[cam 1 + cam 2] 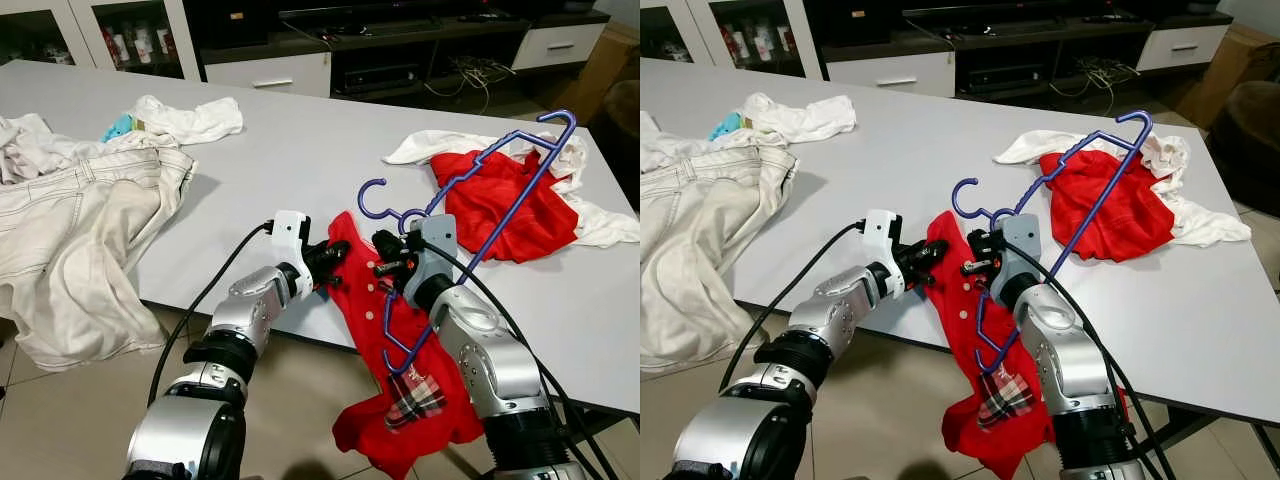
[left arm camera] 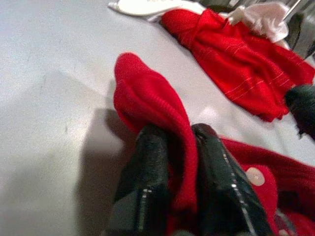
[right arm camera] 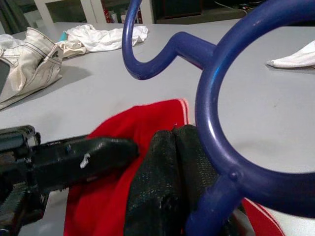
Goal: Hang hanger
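Right now I am working both arms at the near edge of a pale grey table (image 1: 300,160). My left gripper (image 1: 326,262) is pinched shut on a fold of a small red buttoned garment with a plaid patch (image 1: 400,400), which drapes off the table edge toward six o'clock. My right gripper (image 1: 388,262), just at three o'clock of the left one, is clamped on a blue plastic clothes hanger (image 1: 480,200). The hanger's hook (image 1: 372,200) curls up at twelve o'clock of the grippers, one arm of it runs far out toward two o'clock, and the other dips down over the red cloth.

A second red garment (image 1: 505,205) lies on white cloth (image 1: 600,220) under the hanger's far end, at two o'clock. Cream denim trousers (image 1: 70,240) sprawl at nine o'clock.

To do this well, I judge I should hold the collar fold taut with the left, then slide the hanger's lower arm inside the neck opening rather than over the fabric, keeping the far end from snagging the other red garment.
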